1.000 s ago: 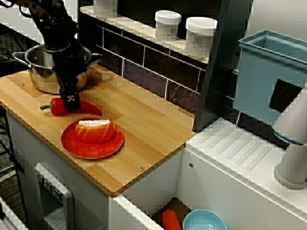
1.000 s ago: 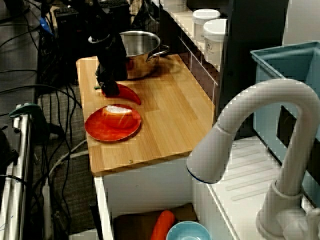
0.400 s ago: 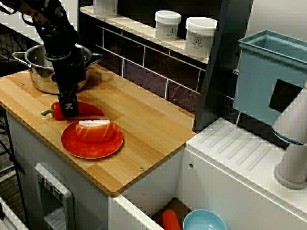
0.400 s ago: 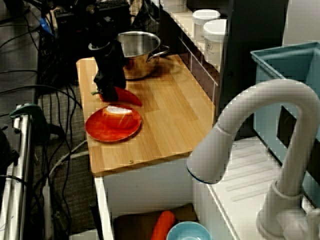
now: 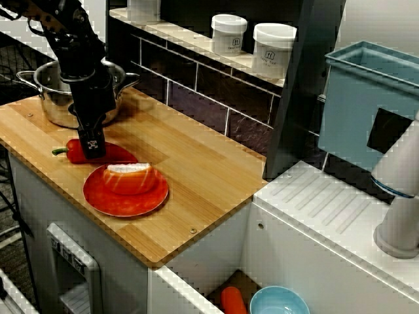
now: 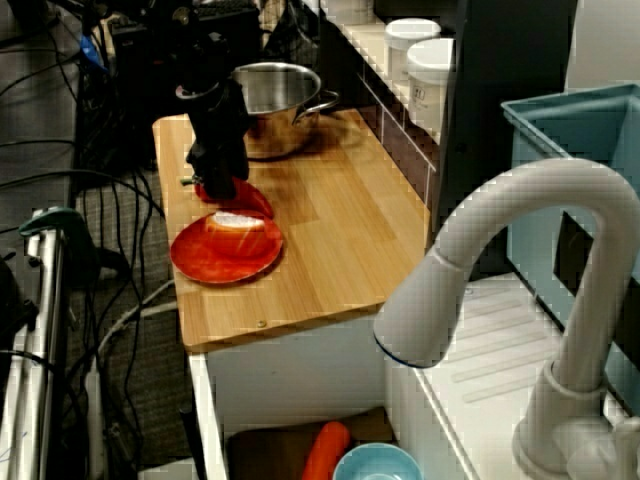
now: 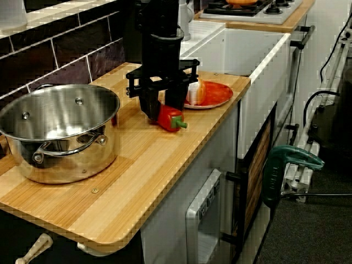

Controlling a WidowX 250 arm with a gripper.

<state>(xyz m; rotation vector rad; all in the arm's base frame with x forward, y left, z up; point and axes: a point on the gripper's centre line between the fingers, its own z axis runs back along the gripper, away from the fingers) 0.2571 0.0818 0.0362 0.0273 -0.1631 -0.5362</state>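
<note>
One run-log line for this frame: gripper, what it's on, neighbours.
gripper: down, shut on red pepper | pepper: low at wooden counter, beside red plate | pot: behind arm

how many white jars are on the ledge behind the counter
2 for sure: the left jar and the right jar stand side by side on the ledge. A white container further left, cut off by the picture's top edge, may be a third.

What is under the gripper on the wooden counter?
A red pepper lies under the gripper on the wooden counter; its green stem and pointed end show. Its middle is covered by the gripper, which has it between its fingers.
</note>
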